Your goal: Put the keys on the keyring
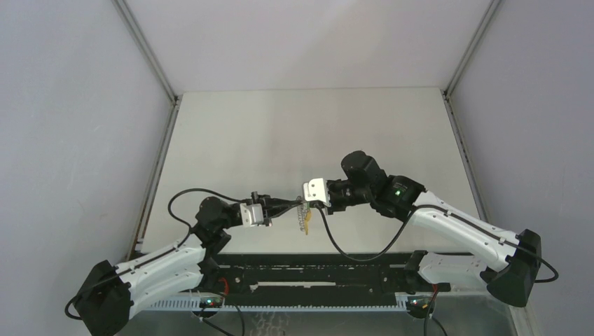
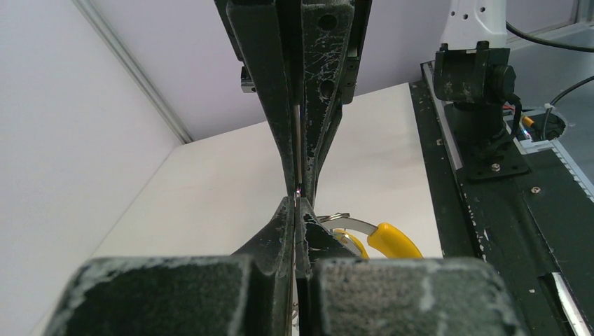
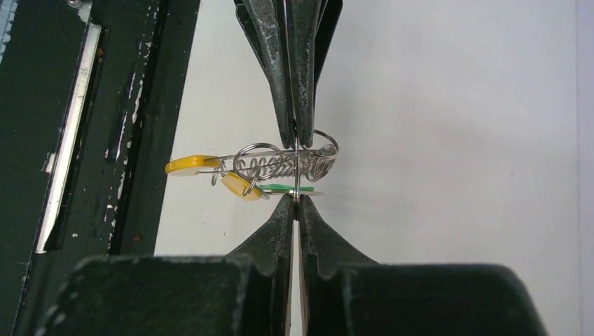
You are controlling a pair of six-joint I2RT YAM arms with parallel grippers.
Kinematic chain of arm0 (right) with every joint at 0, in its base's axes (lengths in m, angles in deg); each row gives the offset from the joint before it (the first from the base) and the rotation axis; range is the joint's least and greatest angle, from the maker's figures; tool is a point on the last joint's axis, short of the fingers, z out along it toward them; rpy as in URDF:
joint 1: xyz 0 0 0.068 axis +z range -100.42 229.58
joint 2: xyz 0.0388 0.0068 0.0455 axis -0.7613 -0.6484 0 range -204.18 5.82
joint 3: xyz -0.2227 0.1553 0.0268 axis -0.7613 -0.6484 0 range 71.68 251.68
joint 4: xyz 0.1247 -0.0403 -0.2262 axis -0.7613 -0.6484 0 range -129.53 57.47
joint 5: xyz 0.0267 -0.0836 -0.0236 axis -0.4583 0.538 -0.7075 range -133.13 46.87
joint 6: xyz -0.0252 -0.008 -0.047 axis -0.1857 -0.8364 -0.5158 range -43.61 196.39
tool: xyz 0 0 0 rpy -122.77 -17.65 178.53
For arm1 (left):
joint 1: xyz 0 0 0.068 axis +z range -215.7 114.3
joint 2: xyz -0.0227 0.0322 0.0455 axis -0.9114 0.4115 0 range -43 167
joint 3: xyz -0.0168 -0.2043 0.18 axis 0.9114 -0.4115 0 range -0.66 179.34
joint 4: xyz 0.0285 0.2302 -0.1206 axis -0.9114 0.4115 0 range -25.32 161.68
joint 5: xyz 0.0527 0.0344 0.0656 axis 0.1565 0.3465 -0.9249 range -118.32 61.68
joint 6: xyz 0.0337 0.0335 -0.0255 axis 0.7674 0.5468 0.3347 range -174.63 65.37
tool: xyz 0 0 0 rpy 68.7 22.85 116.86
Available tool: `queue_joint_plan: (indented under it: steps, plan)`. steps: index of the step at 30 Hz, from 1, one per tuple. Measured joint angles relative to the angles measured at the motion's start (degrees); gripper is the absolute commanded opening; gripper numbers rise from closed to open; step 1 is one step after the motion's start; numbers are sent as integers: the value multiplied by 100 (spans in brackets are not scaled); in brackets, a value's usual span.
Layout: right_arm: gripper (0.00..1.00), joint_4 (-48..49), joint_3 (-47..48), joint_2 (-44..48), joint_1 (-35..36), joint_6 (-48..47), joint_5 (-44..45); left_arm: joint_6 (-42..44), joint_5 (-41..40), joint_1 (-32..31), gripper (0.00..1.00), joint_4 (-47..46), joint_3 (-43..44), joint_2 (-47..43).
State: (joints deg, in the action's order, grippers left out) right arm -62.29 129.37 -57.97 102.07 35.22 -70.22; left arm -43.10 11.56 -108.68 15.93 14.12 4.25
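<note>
White table below, black rail along its near edge. Left gripper and right gripper meet tip to tip, both clenched tight on the keyring, pinching it from opposite sides, up off the table. Yellow key sticks out sideways from the tips, toward the rail. Green key lies flat, right at the right fingertips. Each gripper crowds the other's wrist view.
</note>
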Motion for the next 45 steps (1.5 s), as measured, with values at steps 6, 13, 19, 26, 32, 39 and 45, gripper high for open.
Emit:
queue_joint_plan:
  steps: [6, 13, 19, 26, 32, 39, 45]
  plan:
    - [0, -9, 0, 13, 15, -7, 0, 0, 0, 0, 0, -2, 0, 0]
    - [0, -79, 0, 55, 79, -46, -2, -2, 85, 0, 0, -46, 2, 37]
    - [0, -50, 0, 59, 129, -37, -87, -4, 85, 0, 0, -42, 2, 48]
    - [0, -9, 0, 59, 149, 173, -109, 4, 39, -2, 0, 7, 2, -20]
    - [0, 4, 2, 59, 188, 354, -37, 61, -42, -42, 0, 140, 4, -70]
    - [0, -107, 216, -11, 205, 660, 160, 485, -367, -188, 0, 824, 79, -234]
    - [0, -136, 487, -61, 256, 734, 240, 822, -697, -308, 0, 1659, 234, -247]
